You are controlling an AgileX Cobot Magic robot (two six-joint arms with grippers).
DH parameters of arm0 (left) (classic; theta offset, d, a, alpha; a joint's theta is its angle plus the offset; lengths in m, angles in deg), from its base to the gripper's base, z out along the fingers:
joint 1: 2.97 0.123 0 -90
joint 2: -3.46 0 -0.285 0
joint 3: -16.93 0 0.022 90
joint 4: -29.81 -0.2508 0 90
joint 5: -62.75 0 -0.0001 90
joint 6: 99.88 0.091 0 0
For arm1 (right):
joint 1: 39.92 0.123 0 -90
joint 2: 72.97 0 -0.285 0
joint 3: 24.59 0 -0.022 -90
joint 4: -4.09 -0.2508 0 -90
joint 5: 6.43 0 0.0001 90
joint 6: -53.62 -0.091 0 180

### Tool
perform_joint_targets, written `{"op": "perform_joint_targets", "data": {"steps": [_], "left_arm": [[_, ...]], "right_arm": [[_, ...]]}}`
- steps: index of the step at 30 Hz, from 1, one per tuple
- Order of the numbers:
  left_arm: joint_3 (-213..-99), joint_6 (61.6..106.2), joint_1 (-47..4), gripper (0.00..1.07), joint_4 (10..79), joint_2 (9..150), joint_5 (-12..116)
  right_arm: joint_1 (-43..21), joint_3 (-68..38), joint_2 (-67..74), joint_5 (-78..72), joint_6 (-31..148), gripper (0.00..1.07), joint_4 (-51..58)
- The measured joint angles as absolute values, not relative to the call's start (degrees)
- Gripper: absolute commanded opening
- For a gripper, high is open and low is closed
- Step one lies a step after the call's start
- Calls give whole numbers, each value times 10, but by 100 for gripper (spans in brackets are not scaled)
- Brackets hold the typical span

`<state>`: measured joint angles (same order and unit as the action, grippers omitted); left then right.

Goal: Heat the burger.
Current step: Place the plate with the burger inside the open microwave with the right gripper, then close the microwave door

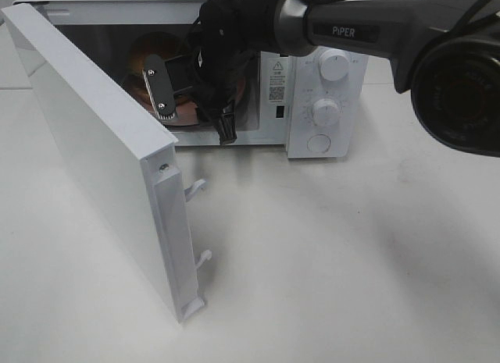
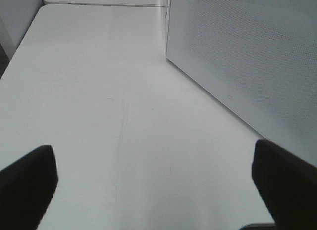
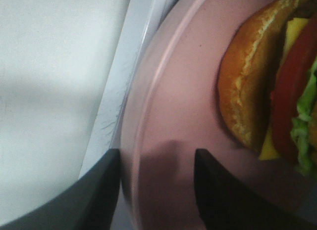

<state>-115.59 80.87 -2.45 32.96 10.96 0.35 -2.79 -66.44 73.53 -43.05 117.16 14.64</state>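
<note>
burger (image 3: 277, 86) on pink plate (image 3: 183, 116), just beyond right gripper (image 3: 156, 161)

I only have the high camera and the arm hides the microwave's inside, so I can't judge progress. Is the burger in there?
Observer: Yes, the right wrist camera shows the burger sitting on a pink plate.
Operator: Is the right gripper clamped on it?
Observer: It doesn't look so; its jaws stand apart around the plate's rim.
Operator: And the left arm?
Observer: The left gripper is open over the table, beside the microwave's open door.
</note>
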Motion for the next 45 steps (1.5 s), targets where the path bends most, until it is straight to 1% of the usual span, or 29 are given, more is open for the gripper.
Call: {"op": "perform_joint_targets", "data": {"steps": [6,8,9,10,11,12,13,14,15,16,22,27,30,32,38,40,43,45], "left_arm": [[-1156,809,-25,100,330,110,4],[-1156,809,-25,100,330,110,4],[-1156,809,-25,100,330,110,4],[-1156,809,-25,100,330,110,4],[-1156,809,-25,100,330,110,4],[-1156,809,-25,100,330,110,4],[-1156,809,-25,100,330,110,4],[-1156,809,-25,100,330,110,4],[-1156,809,-25,100,330,110,4],[-1156,809,-25,100,330,110,4],[-1156,809,-25,100,330,110,4],[-1156,809,-25,100,330,110,4],[-1156,809,-25,100,330,110,4],[-1156,809,-25,100,330,110,4],[-1156,809,-25,100,330,110,4],[-1156,809,-25,100,330,110,4],[-1156,809,-25,100,330,110,4],[-1156,809,-25,100,330,110,4]], "right_arm": [[-28,-652,733,-424,1158,50,142],[-28,-629,726,-416,1156,56,125],[-28,-629,726,-416,1156,56,125],[-28,-615,719,-407,1154,63,113],[-28,-615,719,-407,1154,63,113],[-28,-606,711,-399,1154,67,107],[-28,-604,708,-395,1150,75,106],[-28,-604,708,-395,1150,75,106],[-28,-603,703,-390,1145,80,106],[-28,-601,700,-389,1144,81,105],[-28,-568,672,-373,1144,79,102],[-28,-508,640,-358,1139,77,98],[-28,-499,633,-355,1139,77,98],[-28,-466,607,-347,1136,76,97],[-28,-430,582,-347,1131,76,97],[-28,-387,551,-347,1130,76,97],[-28,-378,545,-346,1130,76,97],[-28,-337,508,-346,1130,76,97]]}}
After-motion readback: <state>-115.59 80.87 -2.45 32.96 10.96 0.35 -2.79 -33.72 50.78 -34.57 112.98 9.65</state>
